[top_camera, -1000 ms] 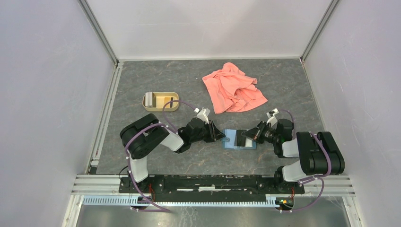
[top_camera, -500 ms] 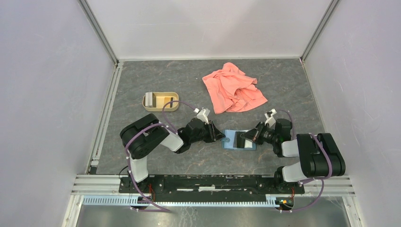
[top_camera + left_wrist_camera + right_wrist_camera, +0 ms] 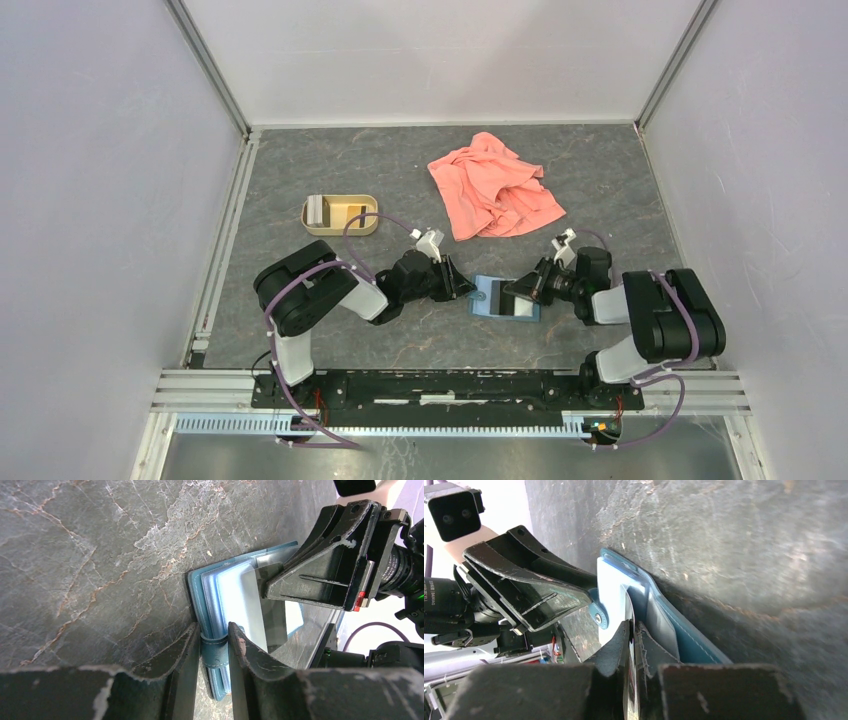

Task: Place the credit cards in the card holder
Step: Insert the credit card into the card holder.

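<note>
The teal card holder (image 3: 490, 300) lies open on the table between both arms. My left gripper (image 3: 212, 632) is shut on its strap at the spine (image 3: 216, 652), pinning the holder (image 3: 220, 595) in place. My right gripper (image 3: 631, 626) has a thin greyish credit card (image 3: 628, 611) edge-on between its fingers. The card's far end is in among the holder's light blue pockets (image 3: 659, 615). In the left wrist view that card (image 3: 267, 622) lies across the pockets under the right gripper (image 3: 267, 580). More credit cards (image 3: 349, 210) stand in the tan tray (image 3: 342, 231).
A salmon-pink cloth (image 3: 493, 187) lies crumpled at the back right of centre. The tan tray sits left of centre, behind the left arm (image 3: 305, 290). White walls enclose the table on three sides.
The right wrist has drifted slightly back and to the left while its fingers stayed at the holder. The holder has turned a little. The left arm has not moved.
</note>
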Controlling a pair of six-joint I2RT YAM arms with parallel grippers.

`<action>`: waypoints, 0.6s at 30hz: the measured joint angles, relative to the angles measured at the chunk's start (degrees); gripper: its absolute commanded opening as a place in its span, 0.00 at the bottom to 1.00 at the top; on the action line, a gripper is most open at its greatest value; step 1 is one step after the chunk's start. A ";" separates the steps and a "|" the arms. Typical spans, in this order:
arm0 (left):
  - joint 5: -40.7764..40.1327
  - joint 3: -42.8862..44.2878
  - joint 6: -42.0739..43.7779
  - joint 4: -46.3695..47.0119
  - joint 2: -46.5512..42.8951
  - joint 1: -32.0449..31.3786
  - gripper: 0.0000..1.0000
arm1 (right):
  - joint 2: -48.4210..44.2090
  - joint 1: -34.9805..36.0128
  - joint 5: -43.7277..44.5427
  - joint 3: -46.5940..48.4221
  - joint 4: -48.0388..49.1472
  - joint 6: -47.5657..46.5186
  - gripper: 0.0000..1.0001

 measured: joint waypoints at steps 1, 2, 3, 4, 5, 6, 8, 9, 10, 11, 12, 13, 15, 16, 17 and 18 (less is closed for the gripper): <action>0.00 0.00 0.00 0.00 0.00 0.00 0.35 | 0.83 0.55 -0.52 0.57 0.35 0.07 0.08; 0.02 0.00 0.00 0.00 0.00 0.00 0.35 | 1.36 1.05 -0.79 0.94 0.68 0.20 0.09; 0.04 0.00 0.00 0.02 0.00 0.00 0.36 | 1.95 1.81 -1.07 1.31 1.16 0.37 0.11; 0.04 0.00 0.00 0.02 0.00 0.00 0.36 | 2.29 2.38 -1.16 1.55 1.38 0.50 0.16; 0.04 0.00 0.00 0.02 0.00 0.02 0.36 | 2.64 2.91 -1.22 1.77 1.57 0.59 0.18; 0.04 0.00 0.00 0.02 0.00 0.02 0.36 | 2.99 3.32 -1.29 2.03 1.66 0.55 0.20; 0.04 0.00 0.00 0.02 0.00 0.00 0.36 | 3.67 3.74 -1.75 2.75 1.22 0.09 0.26; 0.04 0.00 0.00 0.02 0.00 0.02 0.36 | 3.82 3.74 -2.19 3.21 0.59 -0.39 0.30; 0.04 0.00 0.00 0.02 0.00 0.02 0.36 | 3.82 3.74 -2.62 3.80 -0.39 -1.14 0.34; 0.04 0.00 0.00 0.02 0.00 0.02 0.36 | 3.80 3.74 -2.95 4.37 -1.29 -2.05 0.41; 0.04 0.00 0.00 0.02 0.00 0.02 0.36 | 3.76 3.76 -3.48 5.27 -2.80 -3.30 0.44; 0.04 0.00 0.00 0.02 0.00 0.02 0.36 | 3.65 3.80 -3.58 5.77 -3.74 -4.20 0.47; 0.04 0.00 0.00 0.02 0.00 0.02 0.36 | 2.71 4.07 -4.50 7.39 -7.19 -7.26 0.49; 0.04 0.00 0.00 0.04 -0.02 0.02 0.36 | 2.29 4.09 -4.48 7.85 -8.46 -8.41 0.49; 0.04 -0.02 0.00 0.07 -0.02 0.02 0.36 | 1.86 4.09 -4.44 8.28 -9.62 -9.55 0.50; 0.04 -0.04 0.00 0.11 -0.02 0.02 0.36 | 1.20 4.04 -4.11 8.74 -11.23 -11.08 0.50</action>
